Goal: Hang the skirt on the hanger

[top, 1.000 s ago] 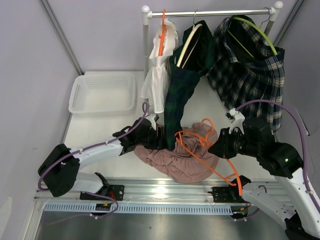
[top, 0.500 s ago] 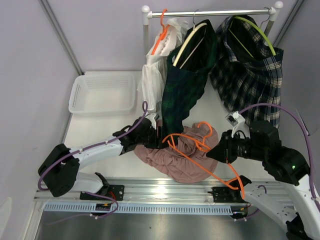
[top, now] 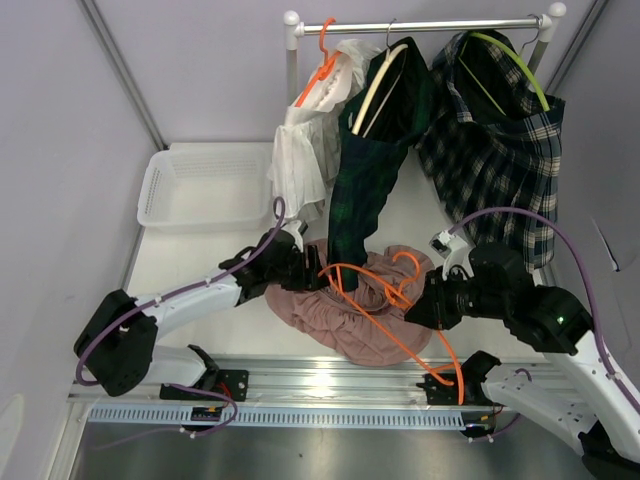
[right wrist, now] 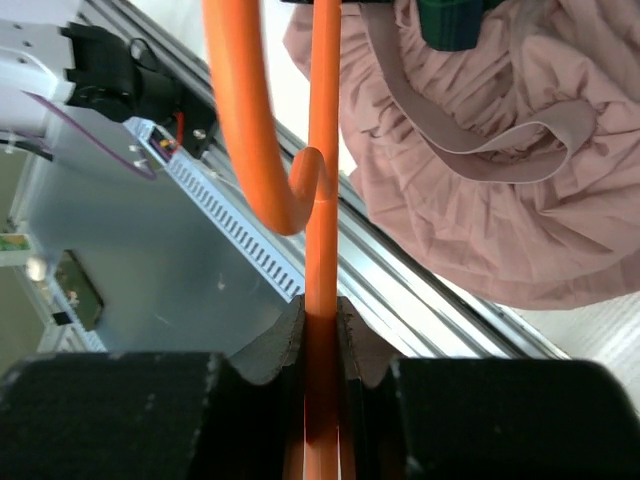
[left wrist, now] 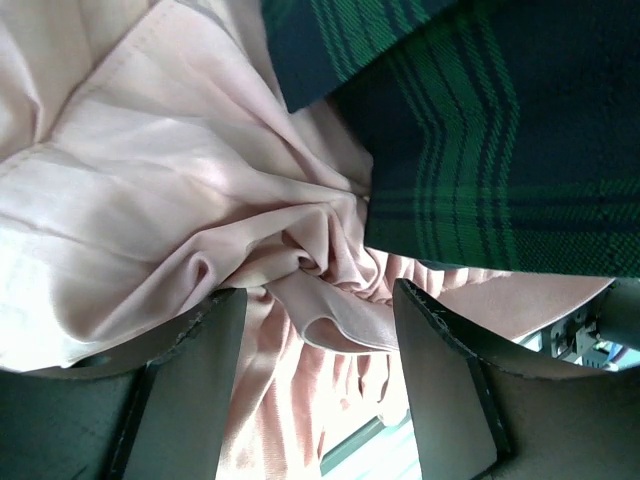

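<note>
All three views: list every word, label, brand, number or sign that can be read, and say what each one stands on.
No readable text in any view.
The pink skirt, orange hanger, green plaid garment and white basket show no print, label or number.
Any markings on the arms and rail fittings are too small or blurred to read.

I've got a white basket (top: 152,195) at the far left corner of the surface (top: 200,262). Over the far edge, a rail (top: 450,24) carries three garments: a white one (top: 300,165) on the left, a dark green plaid (top: 365,185) in the middle (the longest drape of the three), and a navy-and-white plaid (top: 495,150) on the right.
</note>
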Robot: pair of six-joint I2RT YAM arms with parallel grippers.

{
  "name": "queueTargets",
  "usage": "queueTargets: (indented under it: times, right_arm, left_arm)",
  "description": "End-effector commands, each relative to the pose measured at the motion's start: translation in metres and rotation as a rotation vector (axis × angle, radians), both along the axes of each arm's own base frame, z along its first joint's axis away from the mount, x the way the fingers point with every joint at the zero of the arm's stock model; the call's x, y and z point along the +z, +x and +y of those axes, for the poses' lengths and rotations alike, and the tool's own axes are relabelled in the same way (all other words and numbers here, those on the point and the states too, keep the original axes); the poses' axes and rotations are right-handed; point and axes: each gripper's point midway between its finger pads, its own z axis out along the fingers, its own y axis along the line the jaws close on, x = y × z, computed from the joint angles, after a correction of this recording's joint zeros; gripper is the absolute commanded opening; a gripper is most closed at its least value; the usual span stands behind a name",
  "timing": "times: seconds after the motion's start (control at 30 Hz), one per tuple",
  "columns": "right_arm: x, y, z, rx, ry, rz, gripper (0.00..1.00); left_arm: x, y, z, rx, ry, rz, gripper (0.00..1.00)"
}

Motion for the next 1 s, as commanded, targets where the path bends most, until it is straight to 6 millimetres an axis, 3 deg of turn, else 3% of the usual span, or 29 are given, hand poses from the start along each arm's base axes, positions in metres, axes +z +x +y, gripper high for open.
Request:
queueTargets:
  times: [0.0, 0.3, 0.57, 0.97]
  right_arm:
    - [-0.006, 0.01, -0.002, -0.033, -0.053, -0.029, 0.0]
    - [0.013, 0.031, -0.013, -0.152, -0.07, -0.117, 0.0]
    - [0.02, 0.012, 0.007, 0.003, -0.003, -0.083, 0.0]
    - [0.012, -0.002, 0.013, 0.08, -0.033, -0.053, 0.0]
  left_arm:
    - [0.024, 0.012, -0.005, -0.002, -0.055, -0.058, 0.66]
    - [0.02, 0.013, 0.008, 0.024, -0.045, -0.058, 0.66]
    - [0.021, 0.013, 0.017, 0.038, -0.036, -0.07, 0.67]
    - [0.026, 0.016, 0.03, 0.071, -0.021, -0.082, 0.66]
